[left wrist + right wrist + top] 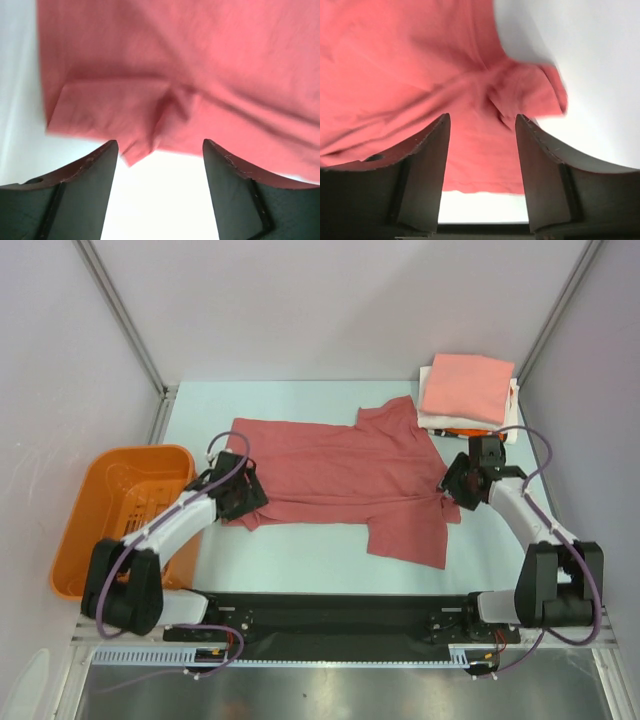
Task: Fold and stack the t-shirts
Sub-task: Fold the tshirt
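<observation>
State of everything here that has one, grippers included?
red t-shirt: spread out, unfolded
salmon-pink t-shirt: folded, top of stack
white t-shirt: folded, under the pink
orange basket: upright, left of table
left gripper: open, at shirt's hem
right gripper: open, at shirt's right edge

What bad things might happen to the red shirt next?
1. The left gripper is open at a wrinkled corner of the red t-shirt; closing there might pinch only a crease and make a crooked fold.
2. The right gripper, also open, sits over bunched cloth, so it may slip off.
3. The folded stack lies near the right gripper; a wide swing might nudge it.
</observation>
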